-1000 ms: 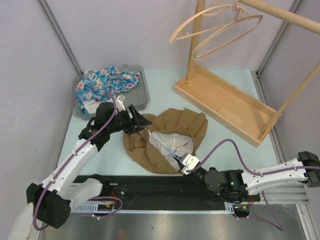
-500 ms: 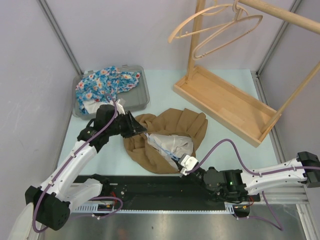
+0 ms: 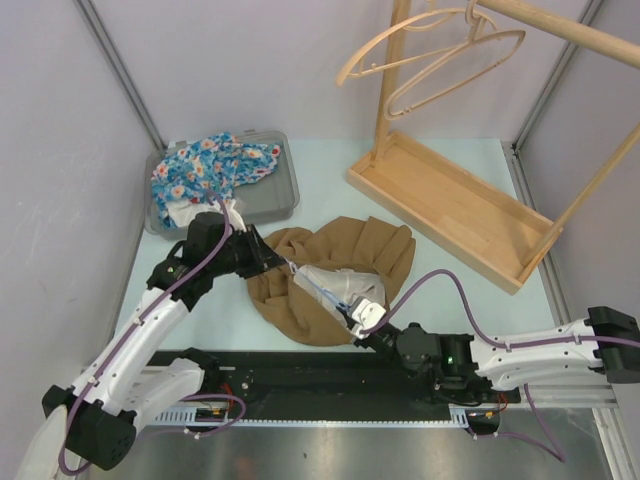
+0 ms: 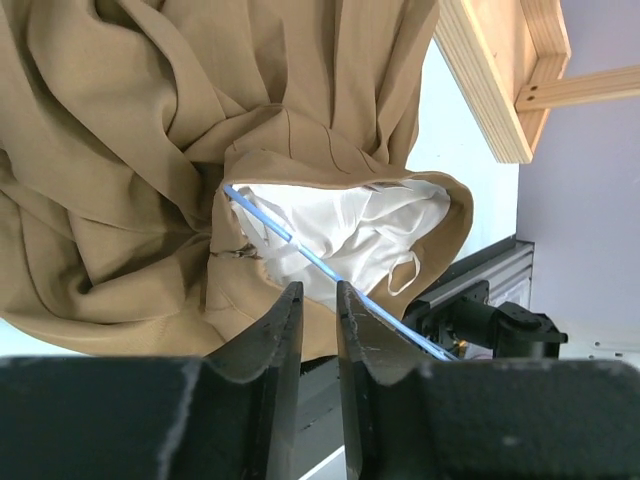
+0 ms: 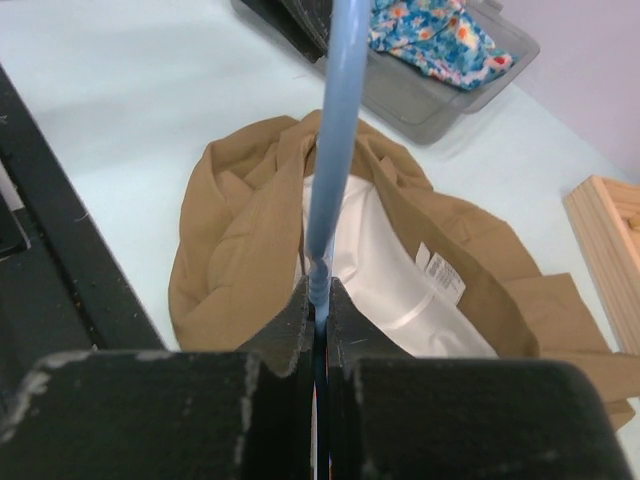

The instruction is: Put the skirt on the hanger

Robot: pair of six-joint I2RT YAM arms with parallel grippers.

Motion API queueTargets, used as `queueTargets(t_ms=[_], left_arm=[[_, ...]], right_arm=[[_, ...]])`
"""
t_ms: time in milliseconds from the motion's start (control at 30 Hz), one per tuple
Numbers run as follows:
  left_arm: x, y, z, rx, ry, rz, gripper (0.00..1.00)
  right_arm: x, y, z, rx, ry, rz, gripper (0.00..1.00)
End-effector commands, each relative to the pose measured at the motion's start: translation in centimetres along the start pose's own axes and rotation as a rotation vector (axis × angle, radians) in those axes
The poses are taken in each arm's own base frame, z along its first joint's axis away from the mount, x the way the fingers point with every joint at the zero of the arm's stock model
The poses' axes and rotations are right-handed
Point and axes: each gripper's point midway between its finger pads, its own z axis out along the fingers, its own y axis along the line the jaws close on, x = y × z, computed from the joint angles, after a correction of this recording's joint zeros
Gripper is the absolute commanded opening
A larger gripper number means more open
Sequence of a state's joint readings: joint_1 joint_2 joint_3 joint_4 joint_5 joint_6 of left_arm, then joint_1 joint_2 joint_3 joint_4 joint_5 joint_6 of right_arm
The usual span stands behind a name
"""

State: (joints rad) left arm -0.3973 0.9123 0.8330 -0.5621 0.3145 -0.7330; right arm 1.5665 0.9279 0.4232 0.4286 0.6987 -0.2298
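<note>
Skirt (image 3: 375,250): a tan heap in the middle of the table (image 3: 330,175), white lining (image 3: 345,283) turned up. It is not on the hanger (image 3: 350,66), which the right gripper holds over the lining.
Edges: the near hem lies along the black strip (image 3: 300,375) at the table's near edge. The far folds come near the rack base (image 3: 450,205) but stay apart from it.
Open room: bare table left of the skirt, and more to its right below the base. The grey bin (image 3: 285,195) with floral cloth (image 3: 205,170) sits just behind the left arm.
Blue hanger (image 3: 325,292): edge-on across the lining, from the right gripper toward the left.
Left gripper (image 3: 278,263): at the skirt's left edge, jaws a narrow slit apart (whether cloth is pinched, I cannot tell).
Right gripper (image 3: 362,318): at the near hem, jaws clamped on the hanger.
Change: over the last second the left gripper has come nearer along the skirt's edge. The right one has slid left and inward, and the hanger with it. The bin is unmoved.
</note>
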Motion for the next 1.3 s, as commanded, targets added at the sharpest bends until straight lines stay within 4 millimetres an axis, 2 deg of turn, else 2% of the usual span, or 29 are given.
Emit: queueTargets(t_ms=[0,167,433,533,567,667,733,767,800,900,1000,1033,1267], left_arm=[[-1.5,-1.0,-1.0,0.002,-0.058,0.051,0.26],[-1.7,-0.9,-1.3,-0.005,-0.073,0.059,0.27],[-2.1,-0.6,-1.2,-0.017,-0.097,0.079,0.31],[-2.0,0.2,-0.6,-0.035,-0.107,0.069,0.31],[-1.4,0.9,-0.2,-0.042,-0.104,0.068,0.29],[-1.4,0.8,0.8,-0.005,-0.151,0.091,0.25],[-1.1,0.6,1.1,0.002,-0.177,0.145,0.24],[-1.6,1.2,1.4,-0.029,-0.228,0.164,0.24],[-1.7,1.2,1.2,-0.03,-0.251,0.188,0.24],[-1.9,1.6,1.3,-0.042,-0.313,0.211,0.25],[-2.3,1.7,1.0,-0.032,-0.377,0.223,0.26],[-2.4,1.6,0.9,-0.026,-0.393,0.228,0.27],[-3.2,0.2,0.3,0.021,-0.48,0.324,0.35]], right_arm=[[-5.5,-1.0,1.5,0.033,-0.153,0.079,0.0],[-6.6,-1.2,2.3,0.036,-0.182,0.07,0.0],[-4.7,-0.8,3.7,0.013,-0.123,0.09,0.0],[-4.6,-1.0,3.7,0.018,-0.116,0.097,0.0],[-4.7,-1.2,3.7,0.021,-0.12,0.102,0.0],[-4.8,-1.2,3.6,0.013,-0.106,0.117,0.0],[-5.7,-0.9,3.7,-0.017,-0.109,0.153,0.0],[-5.3,-0.7,3.6,-0.031,-0.083,0.164,0.0],[-6.2,-0.8,3.8,-0.048,-0.088,0.187,0.0],[-6.2,-0.9,3.7,-0.078,-0.053,0.242,0.0],[-7.1,-1.1,3.5,-0.105,-0.049,0.262,0.0],[-7.8,-1.2,3.5,-0.111,-0.055,0.285,0.0],[-8.2,-0.9,3.4,-0.152,-0.028,0.325,0.0]])
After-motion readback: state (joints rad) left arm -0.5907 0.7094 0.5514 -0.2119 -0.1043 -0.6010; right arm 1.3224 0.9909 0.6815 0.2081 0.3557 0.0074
